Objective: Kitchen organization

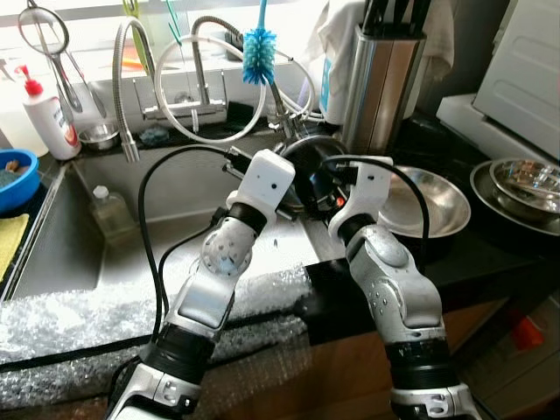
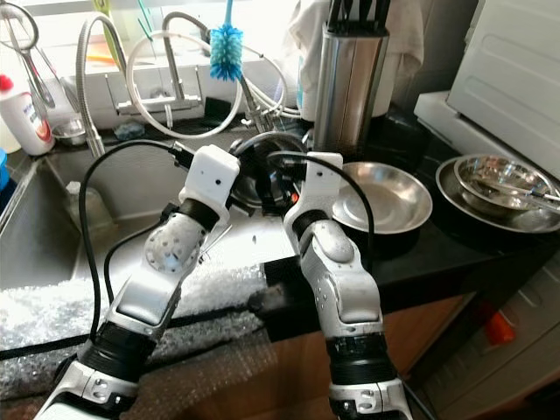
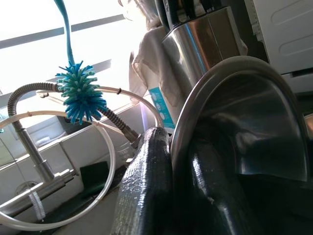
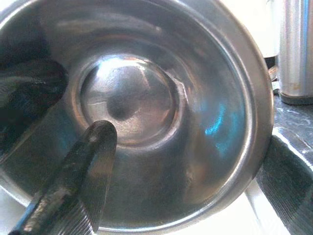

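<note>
Both silver arms reach forward over the sink's edge to a steel bowl (image 4: 146, 112) held tilted on its side between sink and black bench (image 1: 490, 245). The left pincer (image 3: 168, 191) pinches the bowl's rim, one finger outside, one inside. The right pincer (image 4: 161, 171) straddles the rim too, one finger (image 4: 73, 181) inside the bowl, the other outside; a second steel bowl (image 1: 429, 201) sits just beside, before the knife block (image 1: 381, 79).
</note>
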Available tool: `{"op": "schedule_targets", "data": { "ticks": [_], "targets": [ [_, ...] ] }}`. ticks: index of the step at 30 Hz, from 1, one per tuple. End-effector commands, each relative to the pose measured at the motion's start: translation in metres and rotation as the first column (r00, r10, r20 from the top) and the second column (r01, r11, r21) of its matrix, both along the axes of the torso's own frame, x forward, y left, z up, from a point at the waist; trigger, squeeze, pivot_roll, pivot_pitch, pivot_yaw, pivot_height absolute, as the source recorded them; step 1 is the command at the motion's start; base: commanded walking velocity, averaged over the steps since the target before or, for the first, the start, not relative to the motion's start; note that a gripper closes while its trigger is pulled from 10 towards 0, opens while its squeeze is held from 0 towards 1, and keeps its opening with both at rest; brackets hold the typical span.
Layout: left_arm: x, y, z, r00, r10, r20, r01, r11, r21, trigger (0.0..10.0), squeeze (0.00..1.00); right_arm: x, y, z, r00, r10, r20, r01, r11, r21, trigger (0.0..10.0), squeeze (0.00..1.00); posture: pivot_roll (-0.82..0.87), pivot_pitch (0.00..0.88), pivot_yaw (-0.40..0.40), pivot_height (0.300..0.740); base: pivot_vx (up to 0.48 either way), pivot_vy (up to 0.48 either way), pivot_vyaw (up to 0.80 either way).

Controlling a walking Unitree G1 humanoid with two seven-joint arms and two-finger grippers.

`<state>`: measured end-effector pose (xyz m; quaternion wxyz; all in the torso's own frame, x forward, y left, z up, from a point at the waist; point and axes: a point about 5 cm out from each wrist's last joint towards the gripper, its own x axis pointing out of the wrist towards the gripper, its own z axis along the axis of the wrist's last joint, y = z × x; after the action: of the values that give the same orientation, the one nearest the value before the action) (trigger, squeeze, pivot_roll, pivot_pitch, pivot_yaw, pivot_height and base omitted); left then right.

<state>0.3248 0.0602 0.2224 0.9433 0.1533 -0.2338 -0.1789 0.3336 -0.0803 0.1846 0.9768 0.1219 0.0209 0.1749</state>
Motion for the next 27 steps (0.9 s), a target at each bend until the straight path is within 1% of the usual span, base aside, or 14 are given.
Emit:
{"op": "schedule_targets", "data": {
  "ticks": [1, 4, 7, 9, 12, 19, 23, 27],
  "targets": [
    [0.0021, -0.0016, 0.0004, 1.000, -0.001, -0.012, 0.001, 1.000, -0.008, 10.0, 0.00, -0.0064, 0.0183, 0.0049, 0.995, 0.096, 0.019, -0.096, 0.995, 0.005, 10.0, 0.00, -0.17, 0.000, 0.005, 0.740, 0.000, 0.000, 0.00],
    [0.0026, -0.0023, -0.0013, 1.000, -0.001, -0.020, 0.001, 1.000, -0.007, 10.0, 0.00, -0.0068, 0.0175, 0.0056, 0.996, 0.090, 0.020, -0.090, 0.996, 0.003, 10.0, 0.00, -0.17, 0.000, 0.005, 0.740, 0.000, 0.000, 0.00],
    [0.0038, -0.0011, -0.0032, 0.999, 0.005, -0.032, -0.005, 1.000, -0.012, 10.0, 0.00, -0.0071, 0.0162, 0.0050, 0.998, 0.062, 0.010, -0.062, 0.998, -0.006, 10.0, 0.00, -0.18, 0.000, 0.005, 0.740, 0.000, 0.000, 0.00],
    [0.0050, 0.0014, -0.0040, 0.999, 0.013, -0.038, -0.014, 1.000, -0.013, 10.0, 0.00, -0.0063, 0.0114, 0.0037, 1.000, -0.029, -0.009, 0.029, 0.999, -0.031, 10.0, 0.00, -0.18, 0.000, 0.005, 0.740, 0.000, 0.000, 0.00],
    [0.0054, 0.0026, -0.0046, 0.999, 0.017, -0.040, -0.017, 1.000, -0.011, 10.0, 0.00, -0.0068, 0.0090, 0.0047, 0.997, -0.078, -0.008, 0.077, 0.997, -0.029, 10.0, 0.00, -0.18, 0.000, 0.006, 0.740, 0.000, 0.000, 0.00],
    [0.0067, 0.0039, -0.0052, 0.999, 0.026, -0.041, -0.026, 1.000, -0.008, 10.0, 0.00, -0.0077, 0.0093, 0.0053, 0.989, -0.142, -0.028, 0.141, 0.990, -0.028, 10.0, 0.00, -0.18, 0.000, 0.007, 0.740, 0.000, 0.000, 0.00],
    [0.0075, 0.0052, -0.0063, 0.998, 0.033, -0.044, -0.033, 0.999, -0.003, 10.0, 0.00, -0.0086, 0.0112, 0.0023, 0.980, -0.187, -0.062, 0.186, 0.982, -0.026, 10.0, 0.00, -0.18, 0.000, 0.007, 0.740, 0.000, 0.000, 0.00],
    [0.0084, 0.0070, -0.0074, 0.998, 0.038, -0.048, -0.037, 0.999, 0.003, 10.0, 0.00, -0.0088, 0.0092, -0.0026, 0.969, -0.230, -0.095, 0.227, 0.973, -0.037, 10.0, 0.00, -0.18, 0.000, 0.009, 0.740, 0.000, 0.000, 0.00]
  ]
}}
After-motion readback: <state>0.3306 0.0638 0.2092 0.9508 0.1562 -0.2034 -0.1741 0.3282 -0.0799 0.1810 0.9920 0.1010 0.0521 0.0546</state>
